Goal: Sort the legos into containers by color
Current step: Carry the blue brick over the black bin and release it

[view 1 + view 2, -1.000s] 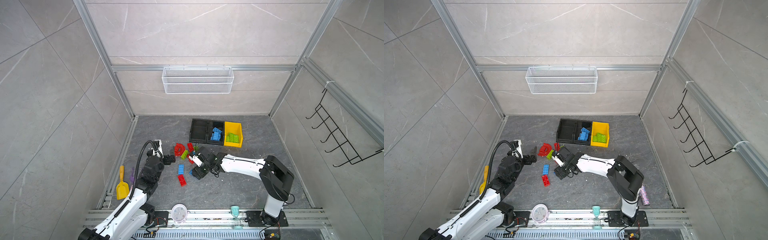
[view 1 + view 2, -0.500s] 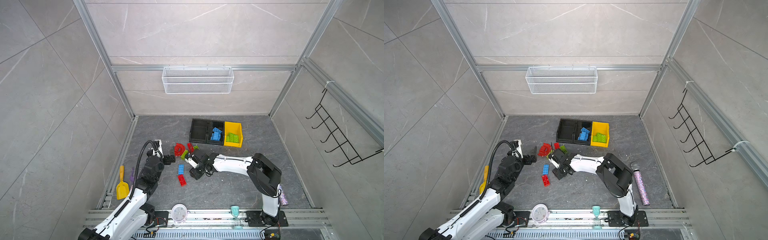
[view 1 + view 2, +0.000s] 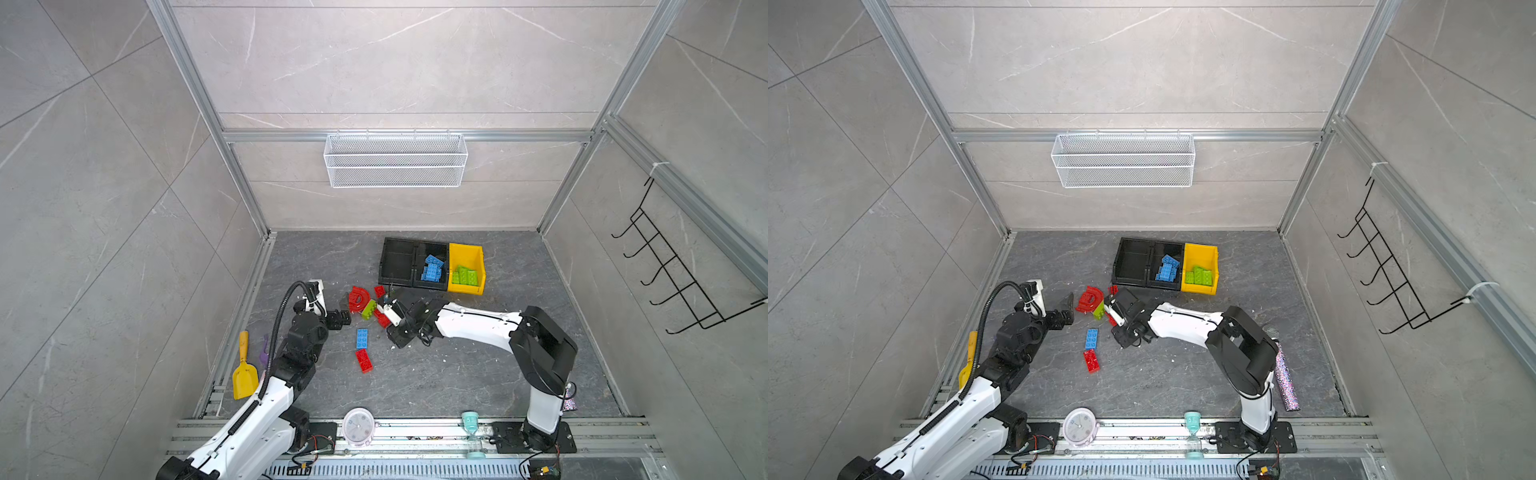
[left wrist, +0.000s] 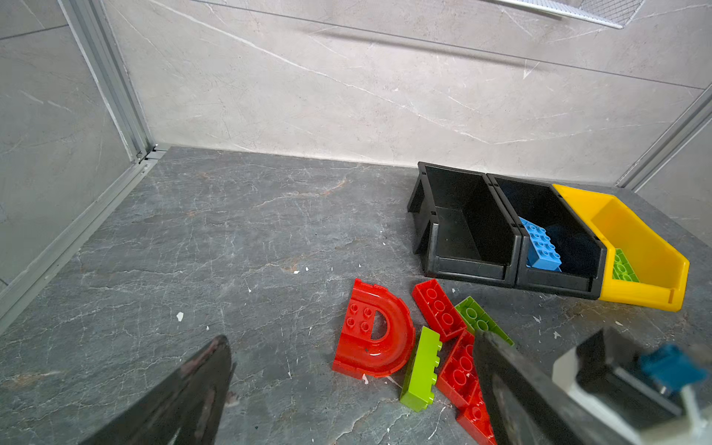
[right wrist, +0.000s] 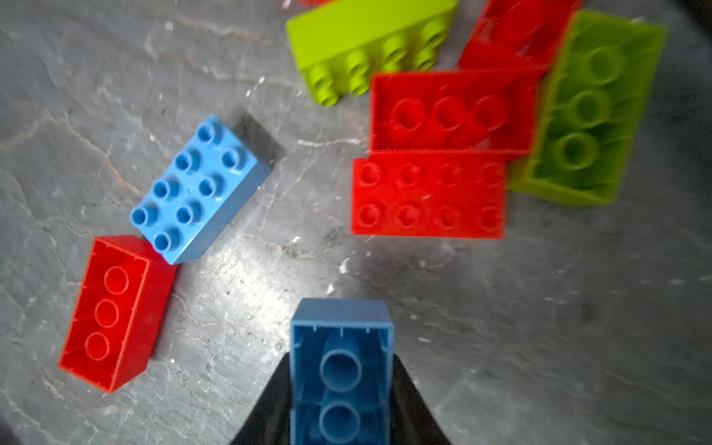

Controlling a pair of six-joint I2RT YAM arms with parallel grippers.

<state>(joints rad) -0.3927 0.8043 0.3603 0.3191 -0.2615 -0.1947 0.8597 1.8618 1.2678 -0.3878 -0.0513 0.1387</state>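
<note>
Both arms have white shells on the long links and black housings at the joints. On the left arm (image 3: 266, 407) a black ribbed hose (image 3: 277, 318) makes a loop. The right arm (image 3: 478, 326) stands on a black base plate (image 3: 565, 441). The left gripper (image 4: 350, 339) and the right gripper (image 5: 341, 346) have black, wedge-shaped fingers (image 4: 185, 393). Thin coloured wires (image 3: 318, 442) lie at the left base.

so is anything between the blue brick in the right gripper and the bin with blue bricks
Nothing visible stands between the small blue plastic brick in the right gripper and the middle black plastic bin; a red brick and green brick lie flat beside that path. The bin's front wall needs clearing.
</note>
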